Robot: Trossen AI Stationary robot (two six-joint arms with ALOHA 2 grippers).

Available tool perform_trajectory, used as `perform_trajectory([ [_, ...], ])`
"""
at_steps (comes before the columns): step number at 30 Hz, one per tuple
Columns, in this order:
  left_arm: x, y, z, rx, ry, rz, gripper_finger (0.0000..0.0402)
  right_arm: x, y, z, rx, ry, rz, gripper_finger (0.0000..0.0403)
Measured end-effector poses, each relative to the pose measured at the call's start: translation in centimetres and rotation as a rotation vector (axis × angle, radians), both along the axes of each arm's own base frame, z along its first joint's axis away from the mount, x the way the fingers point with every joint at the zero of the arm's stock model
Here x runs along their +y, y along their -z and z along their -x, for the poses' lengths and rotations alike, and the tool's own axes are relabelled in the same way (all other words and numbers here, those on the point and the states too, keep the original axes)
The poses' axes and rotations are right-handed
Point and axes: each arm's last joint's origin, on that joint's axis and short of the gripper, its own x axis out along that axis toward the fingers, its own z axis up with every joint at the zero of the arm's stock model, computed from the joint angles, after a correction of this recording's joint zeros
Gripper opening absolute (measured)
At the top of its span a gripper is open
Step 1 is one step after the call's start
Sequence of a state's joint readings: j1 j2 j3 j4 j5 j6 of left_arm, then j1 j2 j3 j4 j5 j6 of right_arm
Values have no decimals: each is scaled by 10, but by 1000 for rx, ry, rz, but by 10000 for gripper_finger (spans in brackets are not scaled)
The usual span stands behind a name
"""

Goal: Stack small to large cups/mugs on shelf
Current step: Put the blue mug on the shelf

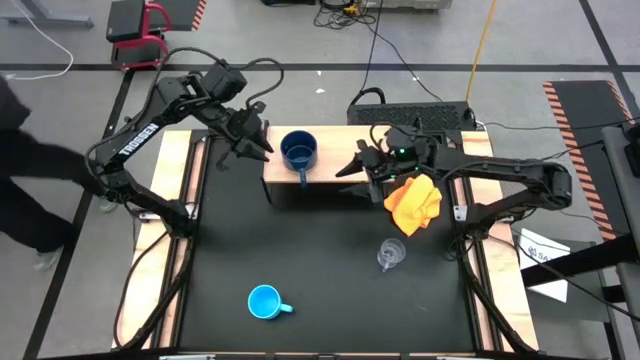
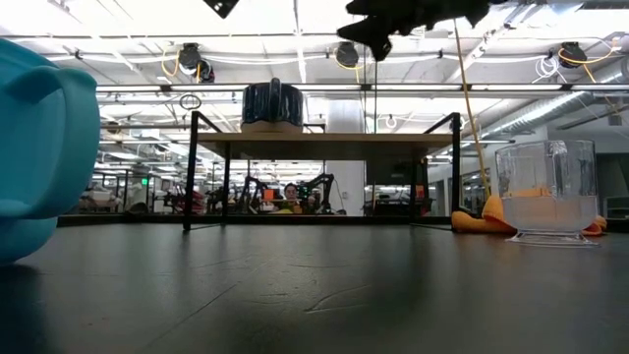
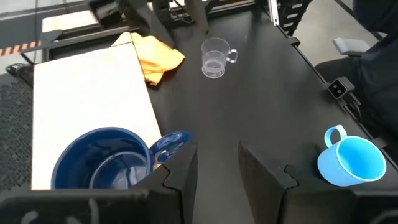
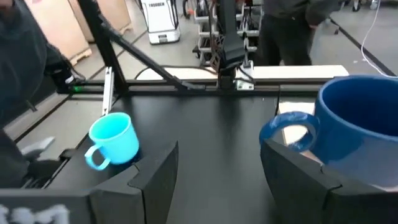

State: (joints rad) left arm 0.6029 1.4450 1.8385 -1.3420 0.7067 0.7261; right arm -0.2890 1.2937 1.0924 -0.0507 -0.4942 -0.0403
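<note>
The large dark navy-blue mug (image 1: 298,151) stands upright on the shelf's light wood top (image 1: 335,145), toward its left end, handle toward the table's near edge; it also shows in the low view (image 2: 272,105). The light sky-blue mug (image 1: 265,302) stands on the black table near the front edge. The clear glass cup (image 1: 391,254) stands on the table right of centre. My left gripper (image 1: 262,148) is open, just left of the navy mug, touching nothing. My right gripper (image 1: 350,168) is open above the shelf's middle, right of the navy mug, empty.
An orange-yellow cloth (image 1: 413,201) lies on the table by the shelf's right end, under my right arm. Pale wooden planks (image 1: 181,200) run along both sides of the black mat. A person stands beyond the table's left edge (image 1: 25,190).
</note>
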Motion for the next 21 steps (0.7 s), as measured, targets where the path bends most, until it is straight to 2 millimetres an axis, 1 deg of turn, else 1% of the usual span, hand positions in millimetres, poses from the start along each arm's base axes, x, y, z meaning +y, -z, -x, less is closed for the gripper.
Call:
perform_trajectory([
  [5,-8,-8,11,-31,9,-28,118,7,-17,24,-7,-1,3,222],
  [9,-12,-11,18,-42,8,-35,118,12,-25,41,1,-8,20,222],
  [13,-16,-8,24,-63,-3,-38,118,15,-21,51,-25,-6,24,222],
  [17,-19,-1,27,-87,-39,-17,118,18,-19,61,-51,3,5,222],
  [21,-25,1,35,-97,-66,9,118,22,-17,74,-73,13,-27,222],
])
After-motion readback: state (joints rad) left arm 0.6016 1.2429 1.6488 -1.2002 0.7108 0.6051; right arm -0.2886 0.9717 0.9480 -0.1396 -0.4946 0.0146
